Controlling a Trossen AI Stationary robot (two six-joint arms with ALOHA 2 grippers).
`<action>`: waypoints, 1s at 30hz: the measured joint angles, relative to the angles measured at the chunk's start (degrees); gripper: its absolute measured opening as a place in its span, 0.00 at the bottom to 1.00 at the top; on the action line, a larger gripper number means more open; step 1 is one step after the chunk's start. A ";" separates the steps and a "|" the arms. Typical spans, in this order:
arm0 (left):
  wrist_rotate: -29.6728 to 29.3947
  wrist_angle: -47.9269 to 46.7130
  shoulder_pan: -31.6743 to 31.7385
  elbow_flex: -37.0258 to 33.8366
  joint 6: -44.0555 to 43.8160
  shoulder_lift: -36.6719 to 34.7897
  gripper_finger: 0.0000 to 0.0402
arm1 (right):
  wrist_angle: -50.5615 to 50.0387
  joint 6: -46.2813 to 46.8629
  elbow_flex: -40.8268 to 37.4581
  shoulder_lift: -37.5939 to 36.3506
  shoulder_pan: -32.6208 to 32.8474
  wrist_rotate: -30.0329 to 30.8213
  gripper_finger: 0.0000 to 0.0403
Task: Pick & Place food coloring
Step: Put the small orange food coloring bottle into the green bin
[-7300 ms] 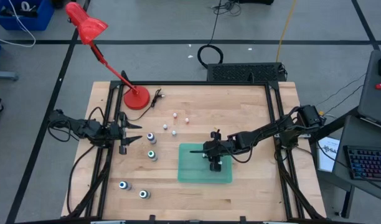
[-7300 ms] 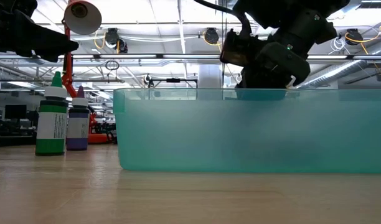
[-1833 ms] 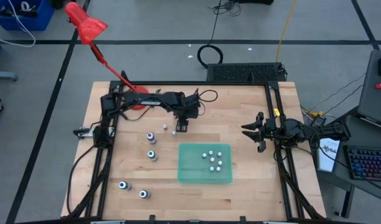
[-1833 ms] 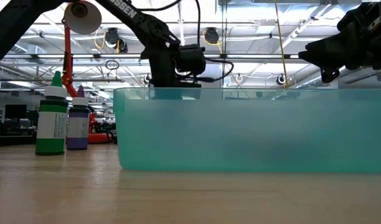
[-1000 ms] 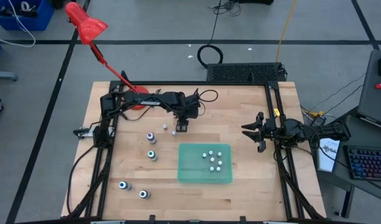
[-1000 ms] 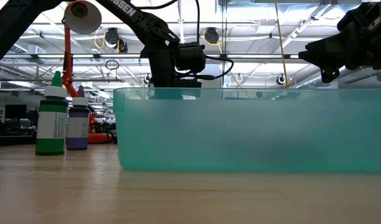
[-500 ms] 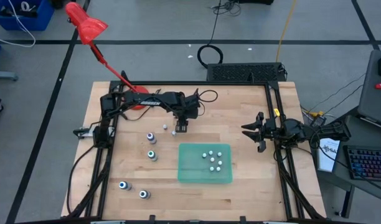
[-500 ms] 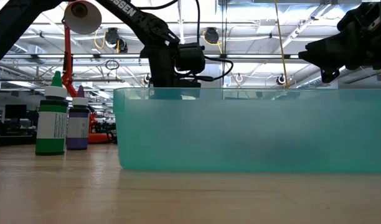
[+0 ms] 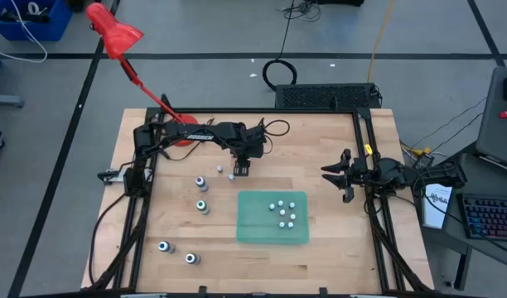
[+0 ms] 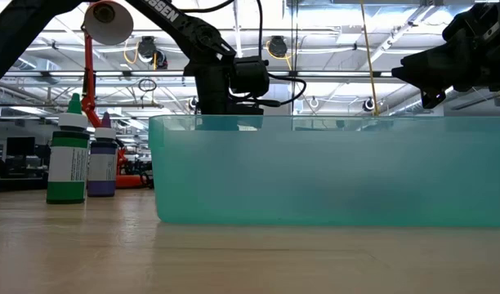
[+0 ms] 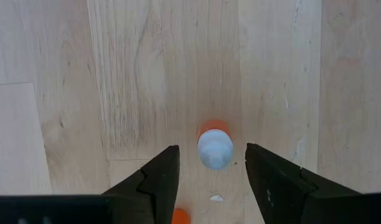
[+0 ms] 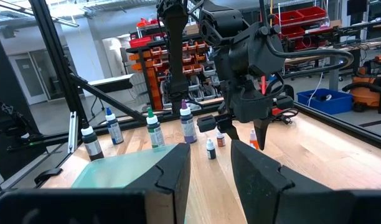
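Observation:
My left gripper [image 9: 242,171] points down over the far middle of the table, open, its fingers on either side of a tiny whitish bottle with an orange base [image 11: 214,147]; a gap shows on both sides. That bottle stands upright on the wood. Two more tiny bottles [image 9: 221,169] stand to its left. Several tiny bottles [image 9: 285,213] lie in the teal tray [image 9: 247,232]. Four bigger bottles with coloured tops [image 9: 201,182] [image 9: 202,206] [image 9: 164,246] [image 9: 191,258] stand on the left half. My right gripper [image 9: 340,184] waits open at the right side, above the table.
A red desk lamp stands with its base [image 9: 181,130] at the far left of the table. In the low view the tray's wall [image 10: 315,171] hides the left gripper's fingertips. Bare wood lies between the tray and the right gripper.

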 joint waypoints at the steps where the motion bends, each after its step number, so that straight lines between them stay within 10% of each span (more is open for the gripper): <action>1: 0.01 0.00 0.00 0.00 -0.02 0.00 0.46 | 0.00 -0.01 0.00 0.00 0.00 -0.01 0.26; 8: 0.01 0.04 0.00 0.02 -0.02 0.02 0.42 | 0.00 -0.01 0.00 0.00 0.00 -0.01 0.26; 22: 0.42 -0.12 0.00 0.09 1.02 0.02 0.03 | 0.00 -0.02 0.01 0.00 0.02 -0.01 0.26; 30: -0.01 -0.17 -0.02 0.09 0.04 0.02 0.03 | 0.00 -0.02 0.00 0.00 0.02 -0.01 0.26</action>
